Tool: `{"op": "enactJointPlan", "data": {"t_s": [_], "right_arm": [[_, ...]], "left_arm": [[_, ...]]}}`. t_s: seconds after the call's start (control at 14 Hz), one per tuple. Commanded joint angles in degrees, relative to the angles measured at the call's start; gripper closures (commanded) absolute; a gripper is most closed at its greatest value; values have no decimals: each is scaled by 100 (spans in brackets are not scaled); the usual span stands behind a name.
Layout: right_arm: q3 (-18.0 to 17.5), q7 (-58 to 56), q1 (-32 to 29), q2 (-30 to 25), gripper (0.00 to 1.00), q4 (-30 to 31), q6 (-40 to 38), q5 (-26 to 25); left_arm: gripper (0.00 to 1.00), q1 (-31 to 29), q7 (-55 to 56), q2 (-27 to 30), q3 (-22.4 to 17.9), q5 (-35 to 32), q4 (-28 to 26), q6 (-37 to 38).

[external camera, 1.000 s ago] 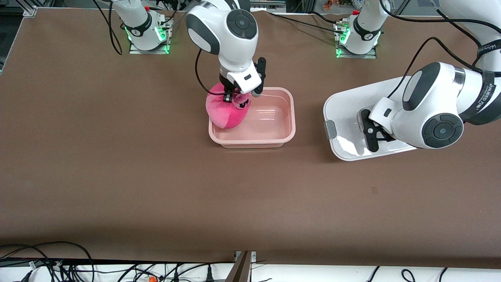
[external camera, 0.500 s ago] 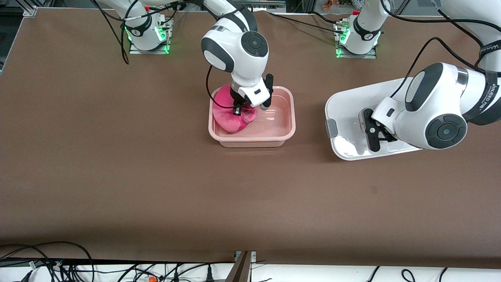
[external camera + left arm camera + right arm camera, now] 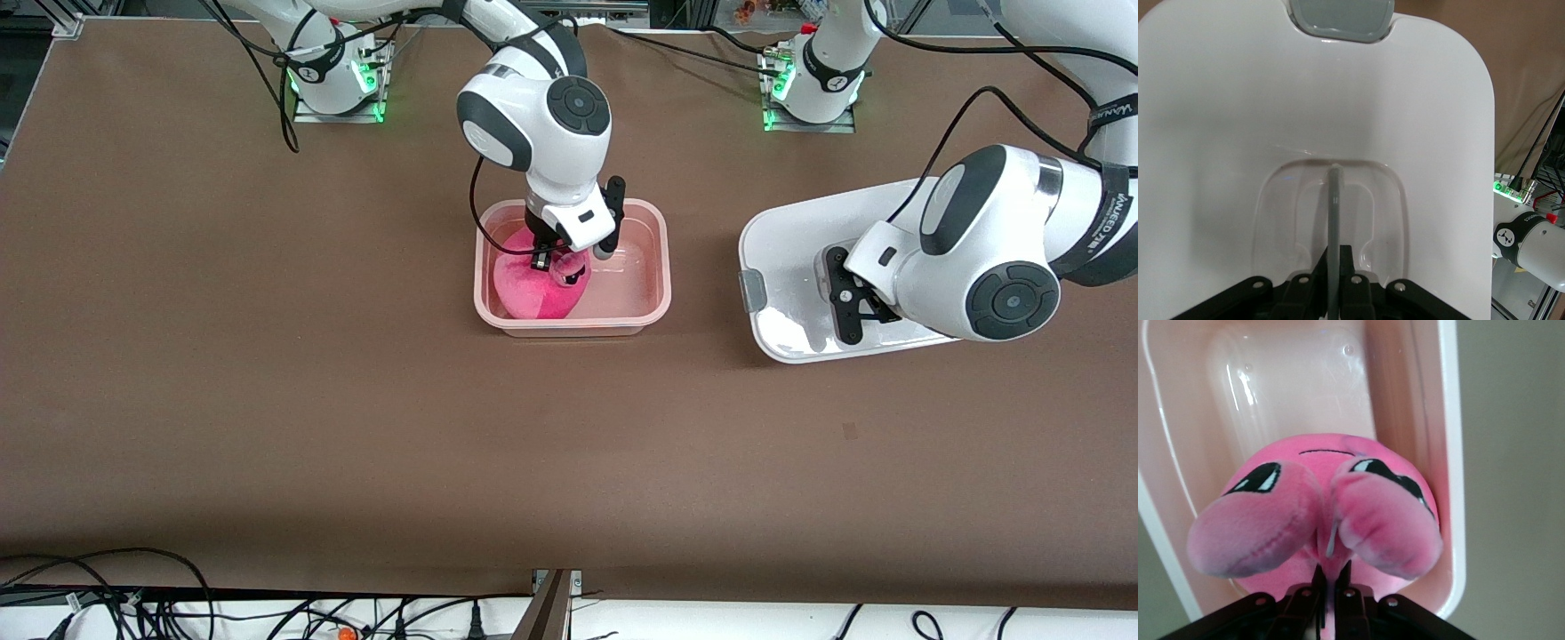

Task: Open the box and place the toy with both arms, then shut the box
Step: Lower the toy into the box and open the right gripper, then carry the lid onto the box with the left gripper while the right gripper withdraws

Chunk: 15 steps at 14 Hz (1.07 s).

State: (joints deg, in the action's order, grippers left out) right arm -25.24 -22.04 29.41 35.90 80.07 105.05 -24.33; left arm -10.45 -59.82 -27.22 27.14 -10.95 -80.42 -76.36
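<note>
The translucent pink box base (image 3: pixel 653 307) stands open at mid-table. The pink plush toy (image 3: pixel 533 289) sits inside it at the end toward the right arm, its dark eyes showing in the right wrist view (image 3: pixel 1318 500). My right gripper (image 3: pixel 548 258) is shut on the toy's top, pinching the plush (image 3: pixel 1333 577). The white lid (image 3: pixel 791 258) is held above the table toward the left arm's end, a grey clip (image 3: pixel 751 293) on its edge. My left gripper (image 3: pixel 845 298) is shut on the lid's grey centre handle (image 3: pixel 1335 220).
The brown table (image 3: pixel 356 400) spreads wide around the box and lid. Both arm bases with green lights stand along the table's edge farthest from the front camera. Cables hang off the edge nearest the front camera.
My right gripper has lowered the toy from over the box's rim down into the box. The left gripper and lid have barely moved.
</note>
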Motion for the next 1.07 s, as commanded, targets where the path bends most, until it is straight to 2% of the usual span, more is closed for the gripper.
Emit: {"op": "enactJointPlan", "data": {"t_s": [0.0, 0.07, 0.14, 0.21, 0.36, 0.57, 0.79, 1.0], "right_arm": [[-8, 410, 187, 408, 100, -202, -20, -300], [1, 550, 205, 505, 100, -202, 94, -405], [19, 682, 222, 575, 40, -202, 321, -424], [19, 727, 240, 594, 0, -202, 567, -424], [19, 1287, 231, 603, 0, -272, 1103, -389], [10, 1633, 223, 585, 0, -299, 1334, -353], [10, 1606, 109, 506, 0, -457, 1177, -318], [71, 1607, -338, -90, 0, -457, 668, -143]], "left_arm": [[100, -27, -117, -55, 20, 119, 132, 34], [100, -27, -109, -55, 28, 128, 132, 34], [100, -1, -100, -55, 28, 128, 141, 34], [100, 25, -82, -46, 28, 128, 149, 34], [100, 8, -117, -55, 28, 128, 149, 34], [100, -9, -117, -46, 28, 128, 149, 34], [100, -9, -117, -55, 46, 145, 149, 34], [100, 113, -99, -37, 90, 286, 298, 43]]}}
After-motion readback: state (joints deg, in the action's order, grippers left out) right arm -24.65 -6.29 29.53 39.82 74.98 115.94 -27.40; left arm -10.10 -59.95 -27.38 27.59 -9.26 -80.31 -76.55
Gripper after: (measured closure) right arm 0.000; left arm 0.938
